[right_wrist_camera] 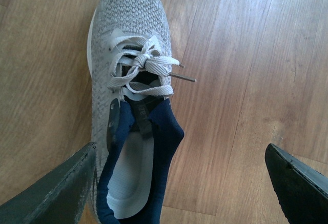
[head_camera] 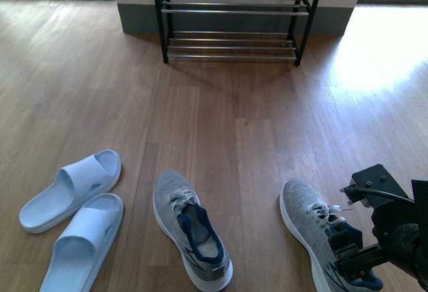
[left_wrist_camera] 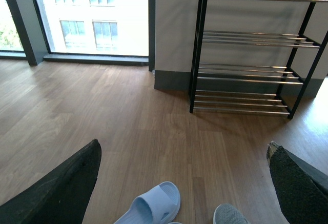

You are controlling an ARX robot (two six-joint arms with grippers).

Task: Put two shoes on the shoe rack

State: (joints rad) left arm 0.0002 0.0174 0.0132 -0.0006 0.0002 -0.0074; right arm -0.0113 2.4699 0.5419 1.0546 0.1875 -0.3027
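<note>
A wooden floor (head_camera: 234, 138) runs to the shoe rack (head_camera: 231, 25) at the far wall. Its visible tiers are bare, so neither shoe is placed yet. One grey sneaker (head_camera: 190, 235) lies mid-floor, and the other sneaker (head_camera: 304, 212) lies under the right jaws, which hang wide open (gripping nothing). The left jaws are wide and empty too. Two pale slippers (head_camera: 73, 188) lie aside, probably out of the way.

Shoe rack (head_camera: 231, 11) cropped at upper edge; lower right, my right arm (head_camera: 401, 235) covers the heel of one shoe (head_camera: 304, 212).
</note>
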